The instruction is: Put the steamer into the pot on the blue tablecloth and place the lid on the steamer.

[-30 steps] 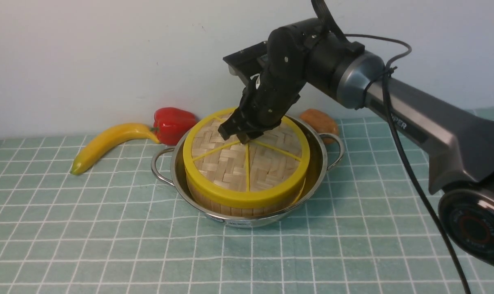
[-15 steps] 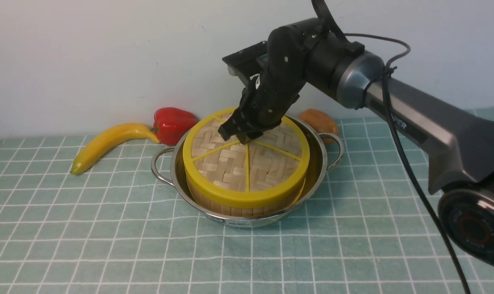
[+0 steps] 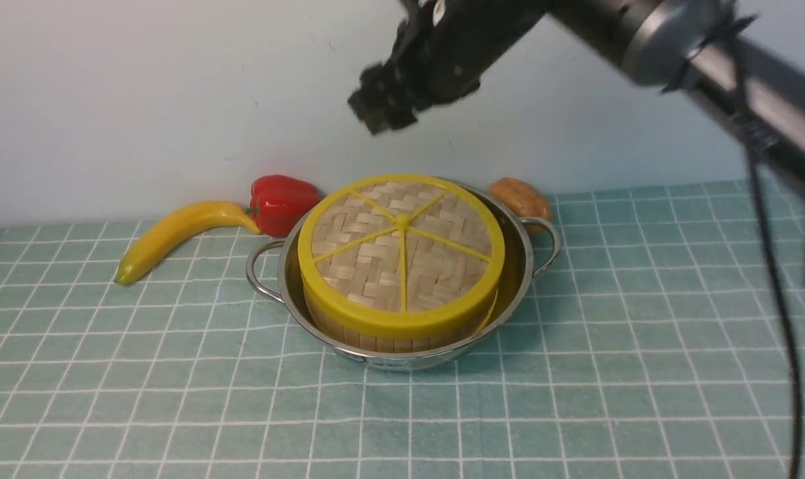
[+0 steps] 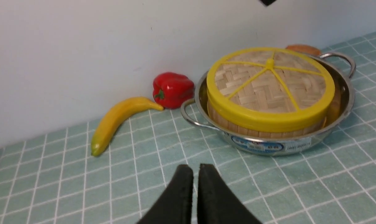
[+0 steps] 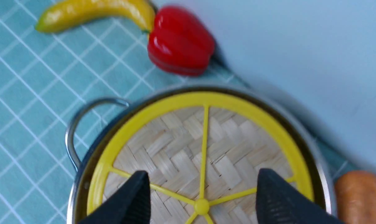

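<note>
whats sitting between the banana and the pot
A red bell pepper, by the banana's stem end and just behind the pot's left handle. It shows in the front and left wrist views.

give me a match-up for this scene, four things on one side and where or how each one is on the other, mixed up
Things:
1. flat woven-bamboo lid with a yellow rim
2. long yellow banana
3. right gripper
4. left gripper

Places or states:
A. shut, holding nothing
B. lying on the pale blue checked cloth next to the red bell pepper
C. sitting on top of the round bamboo steamer inside the shiny steel pot
D. open, in the air above the lid

Pairs: 1-C, 2-B, 3-D, 4-A
</note>
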You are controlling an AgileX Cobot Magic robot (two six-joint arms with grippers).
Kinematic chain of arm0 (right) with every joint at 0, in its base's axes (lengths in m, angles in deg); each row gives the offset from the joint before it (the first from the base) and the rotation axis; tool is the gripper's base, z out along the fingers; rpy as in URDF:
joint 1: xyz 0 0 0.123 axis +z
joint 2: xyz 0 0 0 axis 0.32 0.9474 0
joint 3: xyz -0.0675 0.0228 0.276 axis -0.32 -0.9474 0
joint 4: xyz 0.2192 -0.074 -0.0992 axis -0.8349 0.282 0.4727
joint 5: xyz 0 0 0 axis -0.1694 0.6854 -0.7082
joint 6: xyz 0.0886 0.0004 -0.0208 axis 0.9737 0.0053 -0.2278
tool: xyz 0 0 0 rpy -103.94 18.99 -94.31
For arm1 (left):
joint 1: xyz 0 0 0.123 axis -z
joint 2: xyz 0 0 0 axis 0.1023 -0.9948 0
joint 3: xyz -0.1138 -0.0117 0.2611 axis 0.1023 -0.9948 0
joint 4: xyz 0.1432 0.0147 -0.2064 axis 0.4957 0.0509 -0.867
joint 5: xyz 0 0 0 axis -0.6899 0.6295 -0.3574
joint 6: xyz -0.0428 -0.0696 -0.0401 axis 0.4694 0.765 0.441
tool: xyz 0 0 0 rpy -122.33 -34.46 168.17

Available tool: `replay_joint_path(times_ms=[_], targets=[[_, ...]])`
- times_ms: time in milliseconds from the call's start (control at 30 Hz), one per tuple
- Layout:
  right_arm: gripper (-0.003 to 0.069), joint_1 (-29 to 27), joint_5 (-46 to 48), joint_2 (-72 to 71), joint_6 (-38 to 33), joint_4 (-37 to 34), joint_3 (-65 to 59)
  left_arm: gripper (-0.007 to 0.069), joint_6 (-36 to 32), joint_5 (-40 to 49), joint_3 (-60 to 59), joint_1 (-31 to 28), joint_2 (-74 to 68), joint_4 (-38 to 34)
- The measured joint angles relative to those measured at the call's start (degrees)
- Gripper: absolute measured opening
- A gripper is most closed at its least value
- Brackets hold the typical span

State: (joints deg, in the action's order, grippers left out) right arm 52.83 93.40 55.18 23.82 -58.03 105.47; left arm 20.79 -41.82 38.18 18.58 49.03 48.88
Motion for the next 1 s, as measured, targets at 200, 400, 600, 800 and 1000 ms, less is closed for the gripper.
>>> replay_joint_path(times_ms=[200,400,600,800,1000], targets=[[0.0304,0.0,-0.4,-18.9,0.9,8.9,-9.5,0.0022,0.0,-5.6,0.0,0.0,0.0,3.1],[0.0043,0.0,-0.8,-39.4,3.0,11.7,-33.4,0.0022,0.0,-7.3,0.0,0.0,0.0,4.5],[-0.0015,0.0,-27.0,-67.1,8.2,10.1,-75.3,0.0033,0.0,-7.3,0.0,0.0,0.0,4.7],[-0.0015,0.0,-41.5,-78.8,17.9,13.5,-99.3,0.0045,0.0,-7.3,0.0,0.0,0.0,4.7],[-0.0011,0.0,-43.7,-79.8,20.0,13.9,-102.5,0.0064,0.0,-7.3,0.0,0.0,0.0,4.8]])
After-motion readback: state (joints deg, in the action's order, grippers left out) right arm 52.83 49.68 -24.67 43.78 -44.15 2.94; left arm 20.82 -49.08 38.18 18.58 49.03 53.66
